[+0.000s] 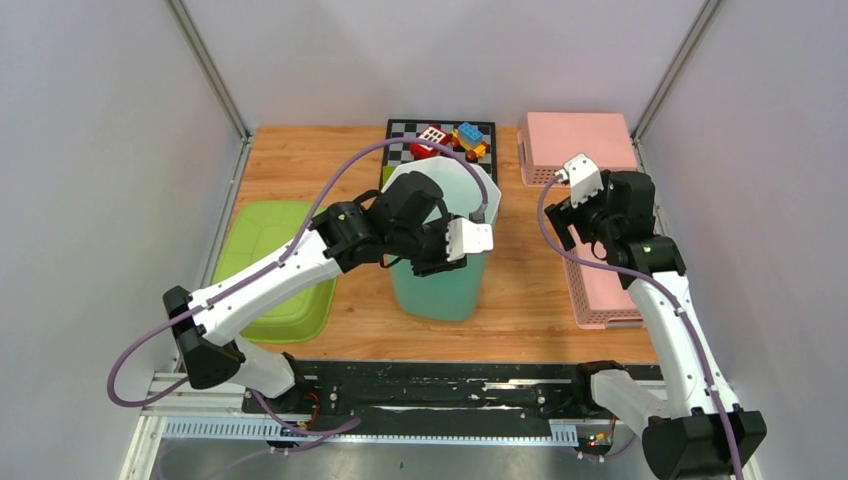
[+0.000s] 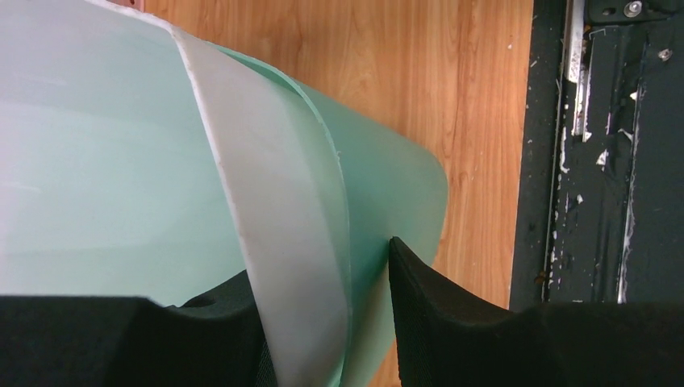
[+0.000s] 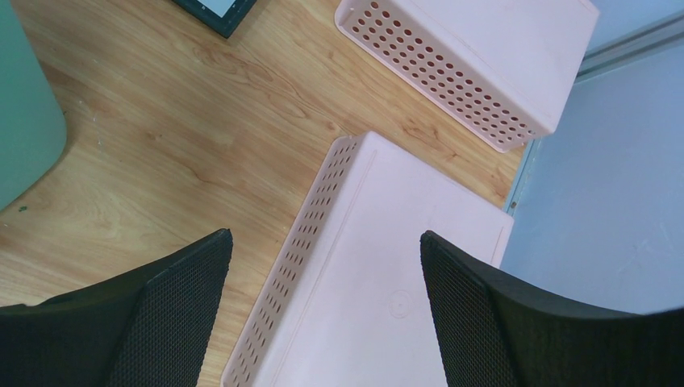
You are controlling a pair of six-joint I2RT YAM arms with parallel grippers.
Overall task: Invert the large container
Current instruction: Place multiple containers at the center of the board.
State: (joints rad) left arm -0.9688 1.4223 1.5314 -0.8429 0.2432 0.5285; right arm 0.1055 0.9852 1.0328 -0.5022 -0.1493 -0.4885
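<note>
We see the large container [image 1: 440, 295], pale green outside and whitish inside, standing near the middle of the wooden table [image 1: 300, 160] with its open mouth turned up. The left gripper [image 1: 428, 258] is clamped on the near side of its rim. In the left wrist view one finger [image 2: 218, 314] sits inside the container and the other finger [image 2: 435, 306] is outside, with the thin wall pressed between them.

The right gripper [image 1: 562, 222] hangs over the right side of the table, well apart from the container. Its fingers are spread wide and hold nothing. Below it, in the right wrist view, lies a pink perforated basket [image 3: 379, 274] with its bottom turned up. A second pink basket [image 3: 484, 56] lies farther back, also bottom up.

Behind the container lies a checkerboard [image 1: 400, 135] with some coloured toy blocks [image 1: 455, 138] on it. A light green tray [image 1: 270, 250] lies at the left side of the table, partly under the left arm.
</note>
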